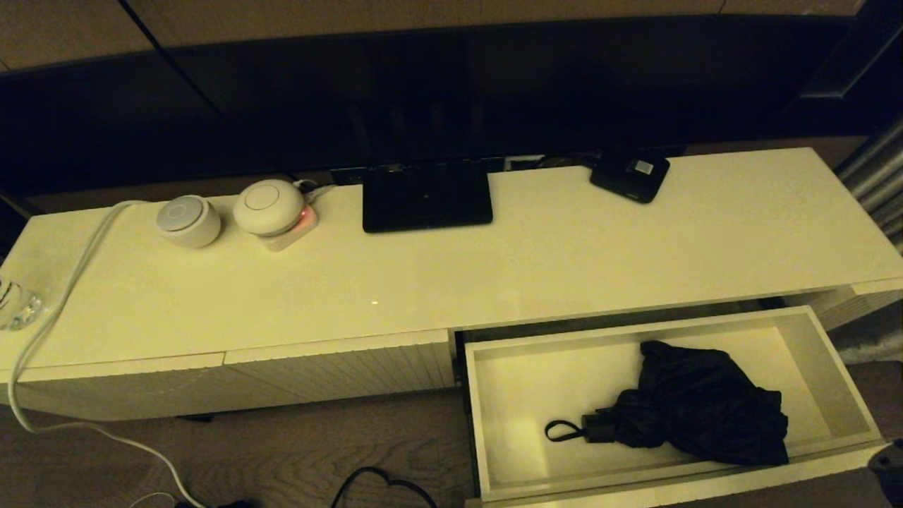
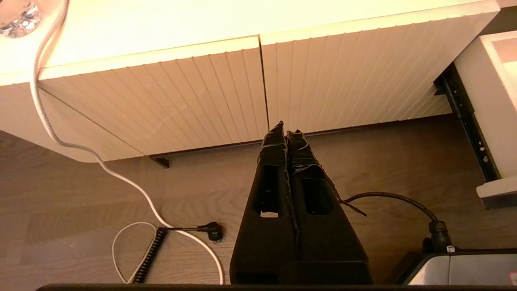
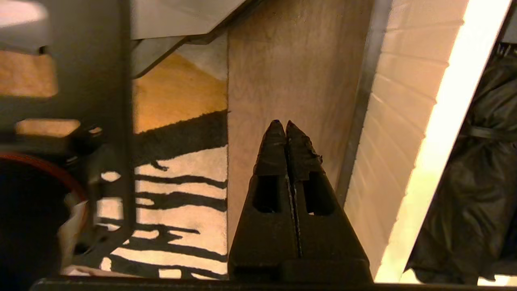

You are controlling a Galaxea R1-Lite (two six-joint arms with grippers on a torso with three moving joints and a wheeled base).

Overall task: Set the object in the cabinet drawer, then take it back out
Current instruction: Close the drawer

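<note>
The cabinet drawer (image 1: 487, 423) stands pulled out at the lower right of the head view. The black folding umbrella (image 1: 698, 409) lies inside it, fabric bunched towards the right, with its short handle (image 1: 598, 427) and wrist loop (image 1: 561, 430) pointing left. My right gripper (image 3: 281, 123) is shut and empty. It hangs over the wooden floor just outside the drawer's ribbed front (image 3: 387, 133), with the umbrella (image 3: 472, 194) showing beyond that front. My left gripper (image 2: 286, 128) is shut on nothing, high over the floor before the closed ribbed fronts (image 2: 181, 93).
On the cabinet top stand a flat black stand base (image 1: 426, 196), a small black box with a white label (image 1: 630, 175) and two round white devices (image 1: 188, 220). A white cable (image 1: 63, 296) trails down to the floor. A striped rug (image 3: 177, 202) lies near my right gripper.
</note>
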